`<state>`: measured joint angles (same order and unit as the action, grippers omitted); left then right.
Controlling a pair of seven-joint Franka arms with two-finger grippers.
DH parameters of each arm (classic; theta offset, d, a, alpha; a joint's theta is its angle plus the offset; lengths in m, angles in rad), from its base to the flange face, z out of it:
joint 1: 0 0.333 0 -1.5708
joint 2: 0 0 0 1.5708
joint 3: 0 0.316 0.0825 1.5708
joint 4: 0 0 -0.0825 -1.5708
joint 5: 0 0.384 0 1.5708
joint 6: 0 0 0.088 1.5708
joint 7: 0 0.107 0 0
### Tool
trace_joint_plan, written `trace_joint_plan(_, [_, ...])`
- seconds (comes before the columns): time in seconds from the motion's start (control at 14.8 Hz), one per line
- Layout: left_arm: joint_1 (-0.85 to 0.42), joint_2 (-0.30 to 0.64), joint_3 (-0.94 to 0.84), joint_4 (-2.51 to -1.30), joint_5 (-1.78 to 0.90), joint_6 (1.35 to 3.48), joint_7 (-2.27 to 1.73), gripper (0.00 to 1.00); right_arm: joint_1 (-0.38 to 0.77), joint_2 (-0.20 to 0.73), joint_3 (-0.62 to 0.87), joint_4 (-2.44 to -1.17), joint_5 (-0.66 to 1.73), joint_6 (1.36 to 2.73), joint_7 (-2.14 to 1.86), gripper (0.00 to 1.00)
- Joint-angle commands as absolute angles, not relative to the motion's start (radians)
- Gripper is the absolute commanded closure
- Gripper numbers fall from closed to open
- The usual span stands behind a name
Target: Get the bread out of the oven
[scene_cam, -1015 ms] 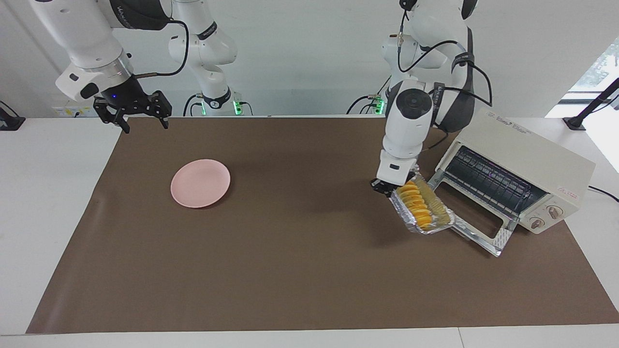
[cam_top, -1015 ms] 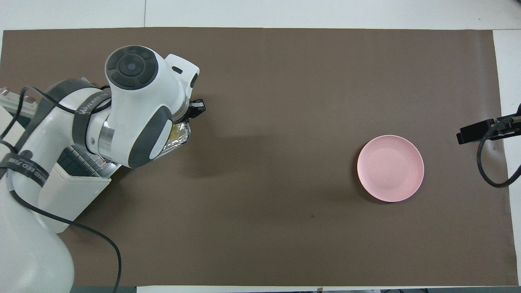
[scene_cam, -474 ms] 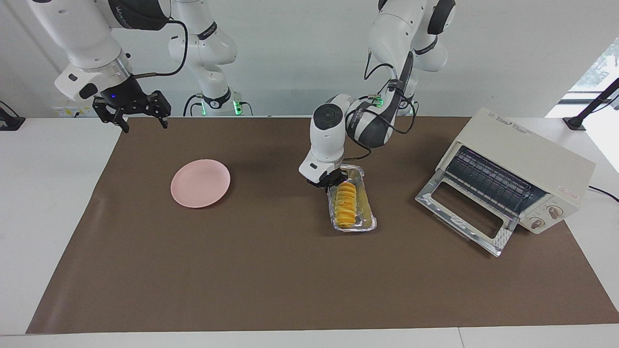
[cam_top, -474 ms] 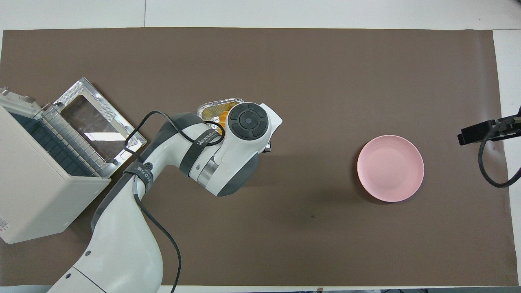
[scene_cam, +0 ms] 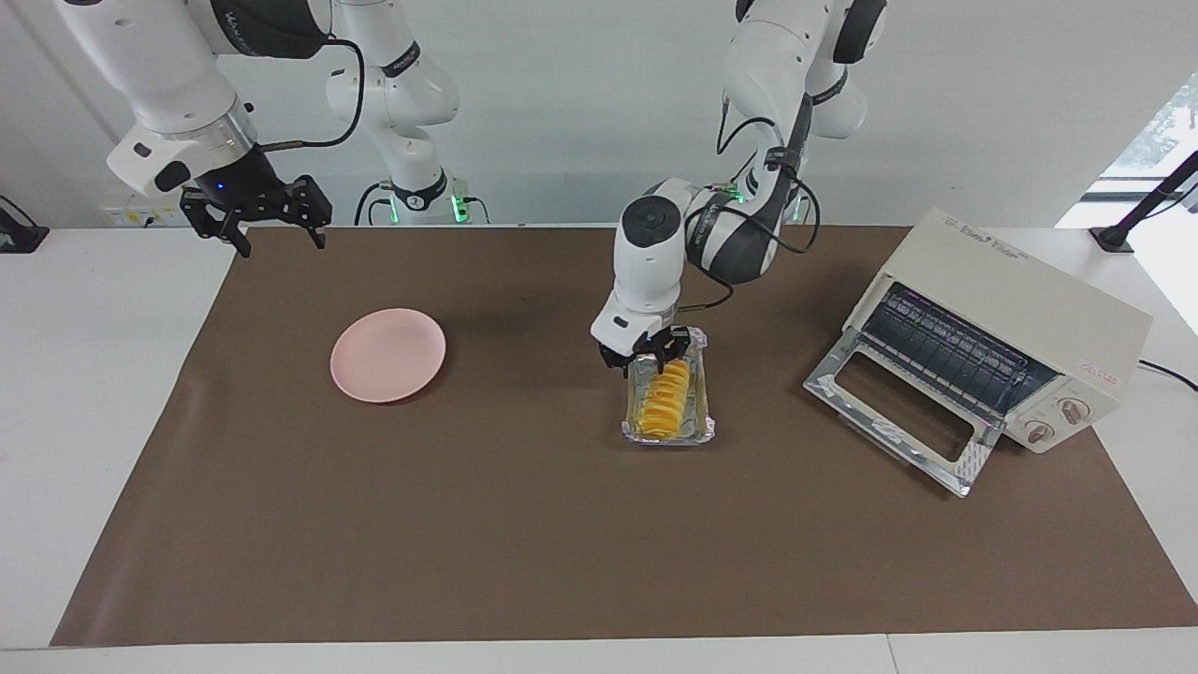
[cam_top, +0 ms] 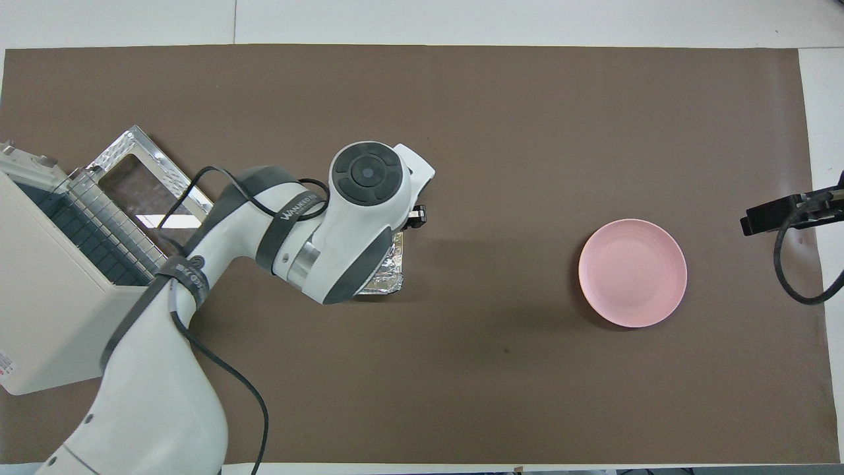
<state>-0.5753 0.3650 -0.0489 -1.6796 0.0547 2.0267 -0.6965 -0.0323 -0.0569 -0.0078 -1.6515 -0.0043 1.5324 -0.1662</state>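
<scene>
The left claw [scene_cam: 646,354] hangs open over the near end of the foil tray [scene_cam: 669,432], apparently releasing it clear of the oven [scene_cam: 1006,309]; the right claw [scene_cam: 271,225] waits open.

From overhead my left arm [cam_top: 343,218] covers the bread and most of the foil tray [cam_top: 389,277], the oven [cam_top: 46,297] runs off the picture's edge at the left arm's end, and only a dark tip of the right gripper [cam_top: 781,214] shows.

Bare mat [scene_cam: 524,393] between plate [scene_cam: 387,355] and foil tray [scene_cam: 700,426]
</scene>
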Motion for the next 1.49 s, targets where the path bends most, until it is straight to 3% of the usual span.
trace_joint_plan(0.0, [-0.424,0.246,-0.048,-1.678,0.028,1.895,-0.672,0.0,-0.038,-0.077,0.002,-1.669,0.018,1.528,-0.163,0.0])
trace_joint_plan(0.34, [-0.148,0.089,-0.048,-1.661,0.026,1.63,-0.381,0.0,0.056,-0.065,0.021,-1.69,0.018,1.623,-0.069,0.0])
trace_joint_plan(0.54, [-0.086,0.019,-0.046,-1.672,0.028,1.444,-0.237,0.0,0.199,-0.019,0.021,-1.706,0.02,1.693,0.131,0.0])
trace_joint_plan(0.74, [-0.003,-0.061,-0.055,-1.721,0.028,1.393,-0.146,0.0,0.305,0.112,0.021,-1.661,0.069,1.825,0.292,0.0])
trace_joint_plan(1.08, [0.015,-0.067,-0.057,-1.733,0.025,1.442,-0.037,0.0,0.446,0.328,0.018,-1.54,0.094,1.939,0.521,0.0])
trace_joint_plan(1.35, [0.018,-0.066,-0.058,-1.758,0.025,1.483,-0.028,0.0,0.547,0.607,0.017,-1.326,0.014,1.972,0.714,0.0])
trace_joint_plan(1.42, [0.017,-0.061,-0.058,-1.756,0.025,1.482,-0.028,0.0,0.558,0.615,0.017,-1.333,0.014,2.008,0.721,0.0])
